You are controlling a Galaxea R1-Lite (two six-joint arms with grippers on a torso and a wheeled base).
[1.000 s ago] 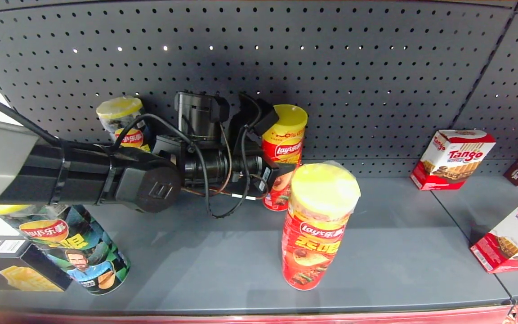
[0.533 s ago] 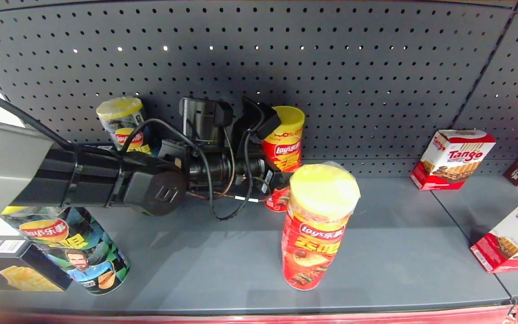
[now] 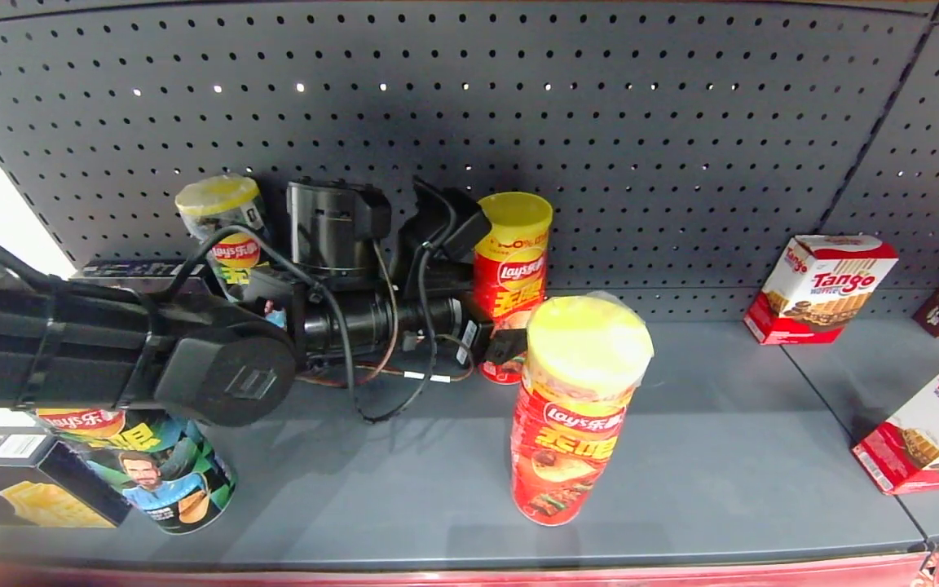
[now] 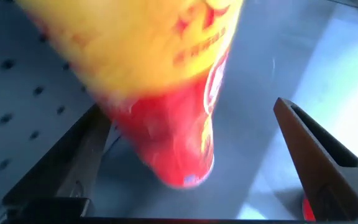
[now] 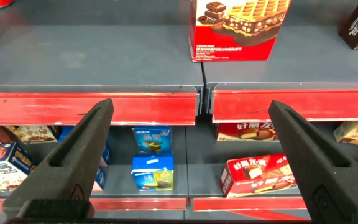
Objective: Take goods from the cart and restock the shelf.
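Left gripper (image 4: 190,118) jaws are standing wide around the rear chip can (image 3: 513,261), not clamping. It's looking light, slick and crushable, so I'd be gripping mid-body.

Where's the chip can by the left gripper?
Head view, centre: the red can stands by the pegboard, between the open fingers of the left gripper, behind the front can.

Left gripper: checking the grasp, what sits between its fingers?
The red chip can, standing on the shelf, jaws open around it; the left wrist view shows this.
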